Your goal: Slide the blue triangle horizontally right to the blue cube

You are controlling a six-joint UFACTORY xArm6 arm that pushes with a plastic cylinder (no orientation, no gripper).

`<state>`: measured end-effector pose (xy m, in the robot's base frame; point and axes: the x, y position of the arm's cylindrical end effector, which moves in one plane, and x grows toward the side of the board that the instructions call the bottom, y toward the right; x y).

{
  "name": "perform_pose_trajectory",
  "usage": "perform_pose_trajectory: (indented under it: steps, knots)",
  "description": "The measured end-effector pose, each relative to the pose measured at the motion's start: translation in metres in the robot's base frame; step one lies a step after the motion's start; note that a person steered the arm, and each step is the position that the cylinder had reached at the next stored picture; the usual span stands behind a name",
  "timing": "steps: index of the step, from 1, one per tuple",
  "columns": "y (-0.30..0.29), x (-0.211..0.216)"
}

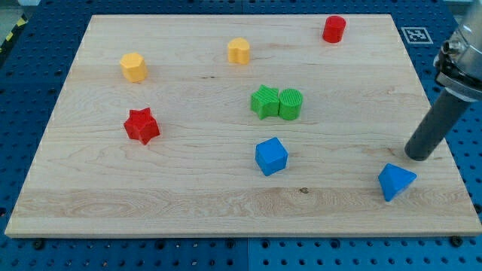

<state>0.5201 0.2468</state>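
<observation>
Single camera view of a wooden board (226, 203) on a blue pegboard. The blue triangle (396, 181) lies at the lower right; the blue cube (271, 156) sits left of it, near the lower middle, well apart. My tip (419, 156) rests just above and right of the triangle, seemingly not touching. The arm ends in a plain rod, so there are no jaws to spread or close. Judging by this, the approach step is in hand: the triangle stands right of the cube, so the tip likely must push from the triangle's right side.

Elsewhere: green blocks (276, 102) at centre, a red star (141, 125) at left.
</observation>
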Motion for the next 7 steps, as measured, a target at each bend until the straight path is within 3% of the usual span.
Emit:
perform_pose_trajectory:
  steps: [3,5,7]
  knots:
    - [0.014,0.083]
    - [-0.039,0.09]
    - [-0.041,0.079]
